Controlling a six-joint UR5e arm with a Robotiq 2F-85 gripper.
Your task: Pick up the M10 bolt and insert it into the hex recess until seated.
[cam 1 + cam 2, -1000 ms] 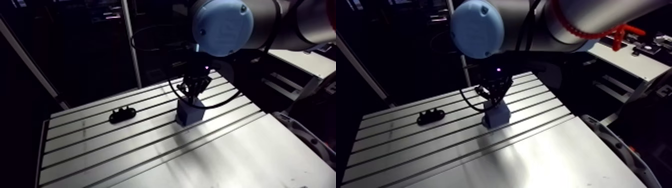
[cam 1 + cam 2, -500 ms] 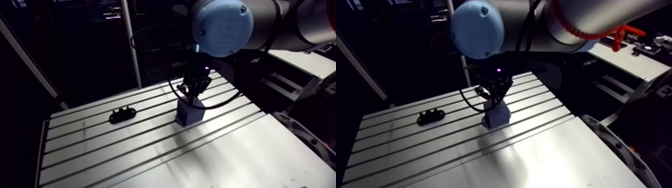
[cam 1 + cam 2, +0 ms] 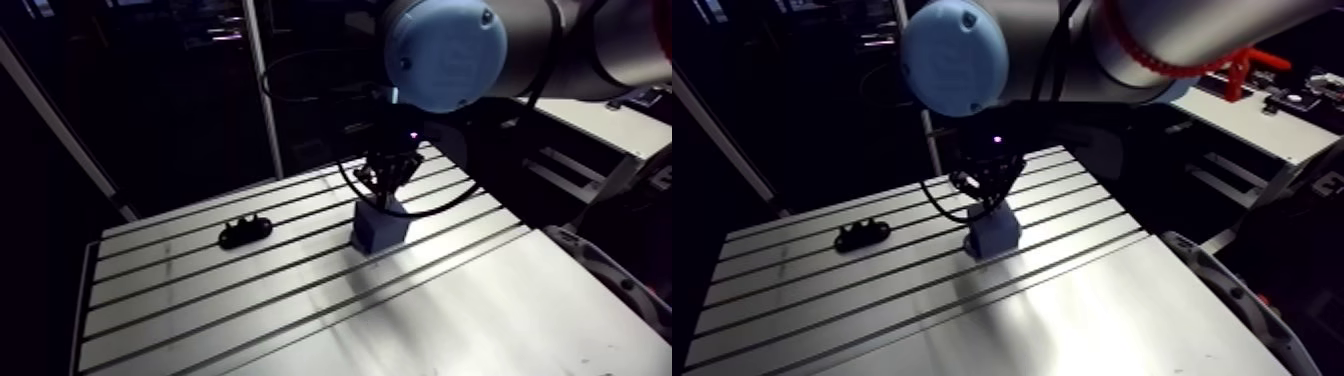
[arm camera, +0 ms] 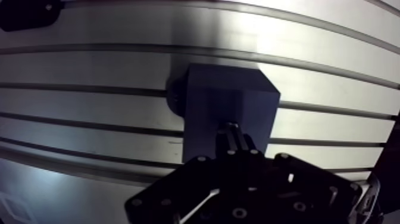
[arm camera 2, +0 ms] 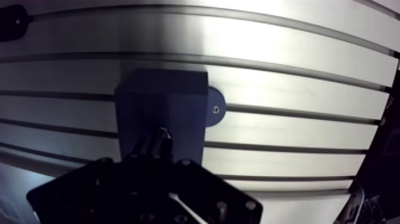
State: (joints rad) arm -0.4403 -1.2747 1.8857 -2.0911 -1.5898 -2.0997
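Note:
A dark blue block (image 4: 229,104) stands on the slotted table (image 3: 250,300), near its far right part. My gripper (image 4: 235,136) hangs straight above the block's top face, close to it. Its two fingers stand narrow and nearly together, with a slim shiny piece pinched between them that looks like the M10 bolt (image 5: 157,138). The bolt's tip and the hex recess are hidden under the fingers. In the arm view the gripper (image 3: 388,185) comes down onto the block (image 3: 380,228).
A small black fixture (image 3: 245,231) lies on the table to the left of the block, beyond it in the wrist view (image 4: 27,13). A round dark foot (image 5: 215,109) sticks out from the block's side. Slots run across the table.

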